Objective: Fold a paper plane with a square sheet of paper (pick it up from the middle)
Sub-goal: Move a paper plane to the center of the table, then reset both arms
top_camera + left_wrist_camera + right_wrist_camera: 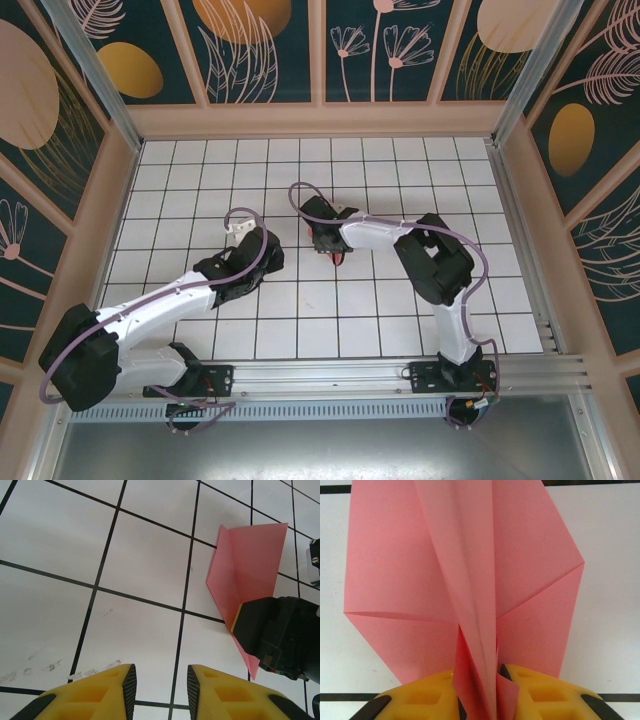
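Observation:
The salmon-pink paper plane lies on the white grid table, folded to a pointed shape with a raised centre ridge. That ridge stands between the fingers of my right gripper, whose jaws sit slightly apart, loosely around the splayed layers. In the left wrist view the paper plane lies at the upper right, its near end under the black body of the right gripper. My left gripper hovers over bare tiles about one tile to its left, open and holding nothing. From above, a sliver of the paper plane shows under the right gripper.
The white grid table is boxed in by low wooden walls with patterned panels. A metal rail carrying both arm bases runs along the near edge. Faint smudges mark the tiles near the left gripper.

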`<state>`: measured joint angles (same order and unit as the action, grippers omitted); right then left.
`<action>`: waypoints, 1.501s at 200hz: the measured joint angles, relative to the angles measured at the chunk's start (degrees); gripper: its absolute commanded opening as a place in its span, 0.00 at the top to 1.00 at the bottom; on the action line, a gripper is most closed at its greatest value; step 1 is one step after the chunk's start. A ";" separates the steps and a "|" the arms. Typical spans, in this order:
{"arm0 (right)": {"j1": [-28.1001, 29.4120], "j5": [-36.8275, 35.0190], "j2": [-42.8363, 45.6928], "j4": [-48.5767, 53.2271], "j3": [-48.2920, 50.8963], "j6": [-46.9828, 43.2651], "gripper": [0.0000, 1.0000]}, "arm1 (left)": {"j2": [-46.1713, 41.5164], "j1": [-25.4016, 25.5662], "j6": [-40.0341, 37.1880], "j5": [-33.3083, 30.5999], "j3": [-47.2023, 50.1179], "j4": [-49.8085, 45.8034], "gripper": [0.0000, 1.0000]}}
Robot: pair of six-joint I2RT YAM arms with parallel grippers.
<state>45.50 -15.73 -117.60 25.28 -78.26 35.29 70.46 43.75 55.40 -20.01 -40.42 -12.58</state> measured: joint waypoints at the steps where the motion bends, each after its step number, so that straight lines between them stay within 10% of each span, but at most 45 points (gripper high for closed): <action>1: 0.00 -0.02 0.00 0.07 -0.02 0.00 0.70 | 0.00 0.00 0.02 0.00 0.00 0.00 0.66; 124: 0.04 -0.92 20.50 3.93 3.08 -0.44 0.46 | -3.43 -0.79 -0.07 -5.22 0.00 -0.68 0.64; 156: -0.83 -11.39 35.98 0.39 12.50 -0.72 0.35 | -6.47 -4.74 -1.44 -10.71 1.27 -1.99 0.41; 185: -10.16 -21.66 52.11 -11.50 31.10 -6.36 0.29 | -13.18 -12.39 -6.14 -19.43 7.21 0.28 0.02; 236: -35.19 -16.37 51.01 -39.23 57.59 -22.91 0.29 | -13.49 -21.22 -23.82 -31.87 18.05 18.14 0.01; 300: -41.64 -0.31 39.47 -68.41 60.37 -32.48 0.30 | 3.61 -25.59 -45.35 -29.49 23.58 50.88 0.01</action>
<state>3.86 -16.03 -78.13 -43.13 -17.89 2.81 74.06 18.15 10.04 -49.50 -16.84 38.30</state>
